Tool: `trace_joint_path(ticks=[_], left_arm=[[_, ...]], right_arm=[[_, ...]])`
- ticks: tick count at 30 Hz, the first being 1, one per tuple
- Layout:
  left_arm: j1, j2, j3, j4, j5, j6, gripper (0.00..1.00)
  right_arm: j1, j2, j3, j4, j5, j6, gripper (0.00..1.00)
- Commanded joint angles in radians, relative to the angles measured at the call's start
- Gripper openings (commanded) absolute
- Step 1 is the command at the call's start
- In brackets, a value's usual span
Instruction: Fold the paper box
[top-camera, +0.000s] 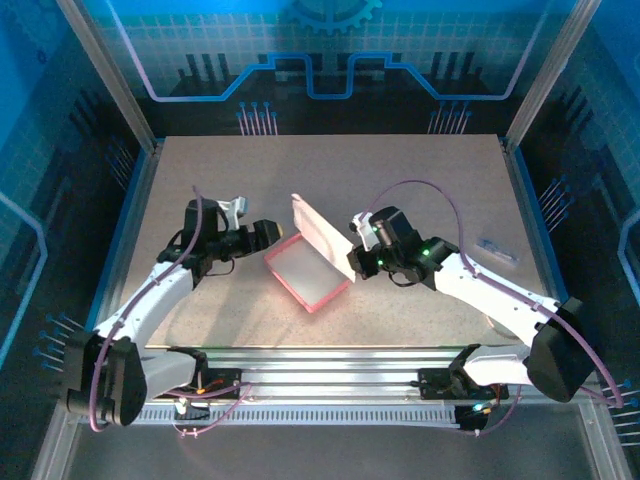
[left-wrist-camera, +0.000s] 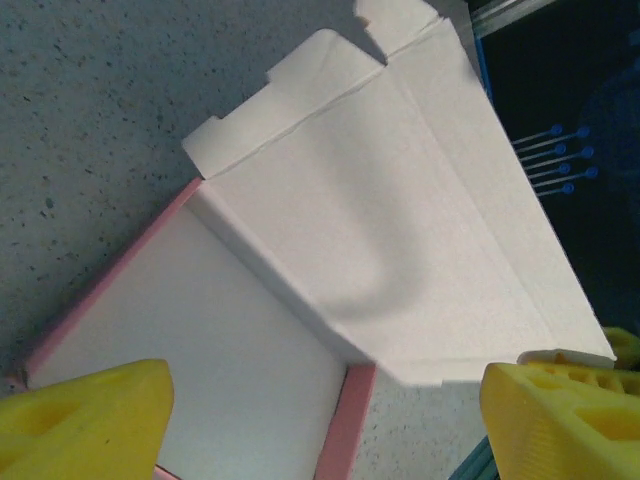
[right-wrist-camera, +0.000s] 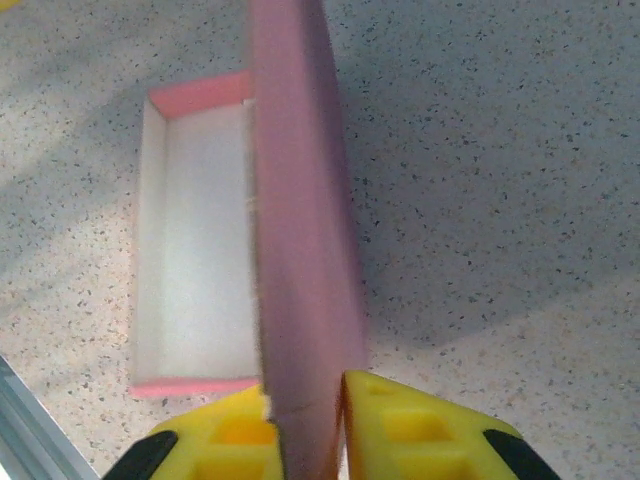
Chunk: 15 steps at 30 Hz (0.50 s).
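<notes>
Speckled table (top-camera: 420, 180) bears the paper box (top-camera: 308, 278), its raised lid (top-camera: 320, 232) pinched by the right hand (top-camera: 355, 262), left hand (top-camera: 268, 232) spread

The setting was apparently a laboratory robot cell. A speckled table (top-camera: 430, 190) stood inside an aluminium-post frame (top-camera: 110, 75) walled with blue circuit-pattern panels (top-camera: 320, 60), and two white arms (top-camera: 150, 295) were bolted to a slotted rail (top-camera: 330, 365) at its near edge.
</notes>
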<state>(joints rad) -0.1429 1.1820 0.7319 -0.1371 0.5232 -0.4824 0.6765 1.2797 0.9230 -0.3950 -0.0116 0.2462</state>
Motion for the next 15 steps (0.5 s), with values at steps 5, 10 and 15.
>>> trace_joint_path(ticks=[5,10,15], left_arm=[[0.008,0.08,0.169,-0.165,0.034,0.242,0.81],[0.008,0.145,0.332,-0.35,0.034,0.455,0.8],[0.007,0.235,0.501,-0.511,0.022,0.665,0.79]], right_arm=[[-0.037,0.01,0.029,-0.008,-0.031,-0.076,0.28],[-0.037,-0.014,0.025,-0.036,-0.035,-0.033,0.35],[-0.035,-0.059,-0.014,-0.04,-0.043,0.059,0.4]])
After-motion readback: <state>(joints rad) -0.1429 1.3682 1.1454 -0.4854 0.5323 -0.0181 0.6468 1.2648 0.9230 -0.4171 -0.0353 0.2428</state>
